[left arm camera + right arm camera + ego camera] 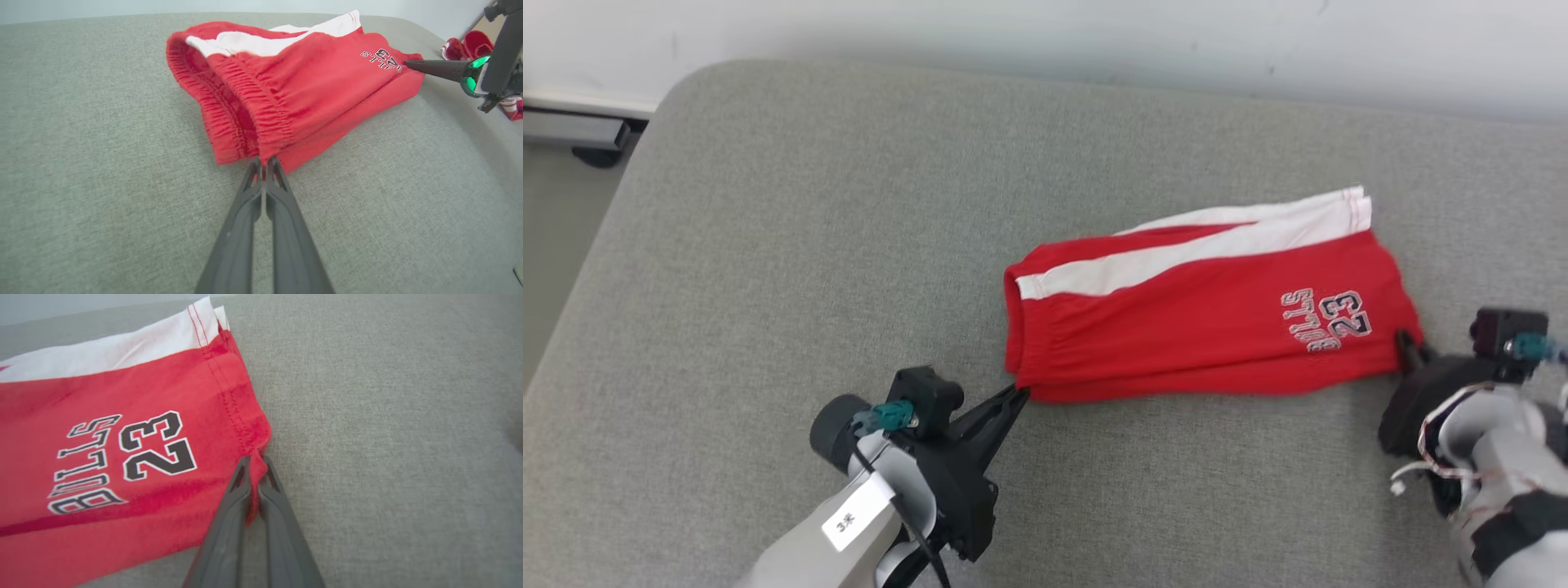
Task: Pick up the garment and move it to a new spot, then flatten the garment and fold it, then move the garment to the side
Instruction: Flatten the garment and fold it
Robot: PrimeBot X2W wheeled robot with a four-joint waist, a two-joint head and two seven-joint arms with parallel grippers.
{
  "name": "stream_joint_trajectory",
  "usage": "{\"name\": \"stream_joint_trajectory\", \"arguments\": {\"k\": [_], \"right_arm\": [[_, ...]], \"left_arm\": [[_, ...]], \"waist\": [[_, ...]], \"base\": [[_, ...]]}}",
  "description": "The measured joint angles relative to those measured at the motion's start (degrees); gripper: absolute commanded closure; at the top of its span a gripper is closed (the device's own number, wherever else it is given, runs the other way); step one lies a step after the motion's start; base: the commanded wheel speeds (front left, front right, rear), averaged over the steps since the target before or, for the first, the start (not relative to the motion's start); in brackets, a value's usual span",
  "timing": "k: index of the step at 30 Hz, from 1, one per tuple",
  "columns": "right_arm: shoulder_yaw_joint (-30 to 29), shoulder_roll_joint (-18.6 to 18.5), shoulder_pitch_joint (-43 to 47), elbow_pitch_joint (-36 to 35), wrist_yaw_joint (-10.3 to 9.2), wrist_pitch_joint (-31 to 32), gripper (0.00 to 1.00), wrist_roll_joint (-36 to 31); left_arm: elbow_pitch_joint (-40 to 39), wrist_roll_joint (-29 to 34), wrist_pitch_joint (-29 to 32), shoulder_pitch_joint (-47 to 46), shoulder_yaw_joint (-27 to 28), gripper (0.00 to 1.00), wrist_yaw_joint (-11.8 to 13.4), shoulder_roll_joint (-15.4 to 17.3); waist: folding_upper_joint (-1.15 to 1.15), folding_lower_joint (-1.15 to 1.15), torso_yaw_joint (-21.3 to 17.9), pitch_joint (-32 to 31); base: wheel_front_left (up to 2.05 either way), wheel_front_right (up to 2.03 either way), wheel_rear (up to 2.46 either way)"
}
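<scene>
Now the left gripper (pixel 1022 394) pinches the shorts (pixel 1201 327) at their 8 o'clock corner. The right gripper (pixel 1405 338) pinches the 4 o'clock corner, its arm (pixel 1494 449) cut off.

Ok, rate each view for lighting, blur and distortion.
Head view: even soft light, no glare, red basketball shorts sharp. Left wrist view: wide-angle curve bends the grey cushion edge; left hand sharp. Right wrist view: print crisp, right hand slightly soft.
</scene>
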Motion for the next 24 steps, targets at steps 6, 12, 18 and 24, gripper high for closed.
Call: {"name": "stream_joint_trajectory", "arguments": {"k": [6, 12, 18, 24], "right_arm": [[-0.6, 2.4, 7.4, -5.6, 1.31, -2.0, 1.00, 2.2], [0.7, 4.5, 16.7, -13.9, 1.99, -2.7, 1.00, 2.5], [0.2, 4.0, 25.1, -23.8, 1.87, -2.2, 1.00, 3.0], [-1.1, 2.8, 32.1, -34.0, 0.62, 0.5, 1.00, 4.0]], "left_arm": [[-3.1, -0.6, -0.6, 3.1, -0.6, 1.00, -0.1, 2.1], [-8.3, -2.1, -0.9, 7.1, -1.9, 1.00, -0.5, 4.9], [-13.5, -3.0, -0.7, 10.4, -2.0, 1.00, -0.5, 9.2], [-17.8, -3.6, 0.9, 12.3, -1.8, 1.00, -0.3, 13.0]], "waist": [[0.00, 0.00, -0.7, -2.5], [0.00, 0.00, -2.0, -5.5], [0.00, -0.01, -4.2, -7.8], [0.00, 0.00, -6.6, -9.3]], "base": [[0.00, 0.00, 0.00], [0.00, 0.00, 0.00], [0.00, 0.00, 0.00], [0.00, 0.00, 0.00]]}}
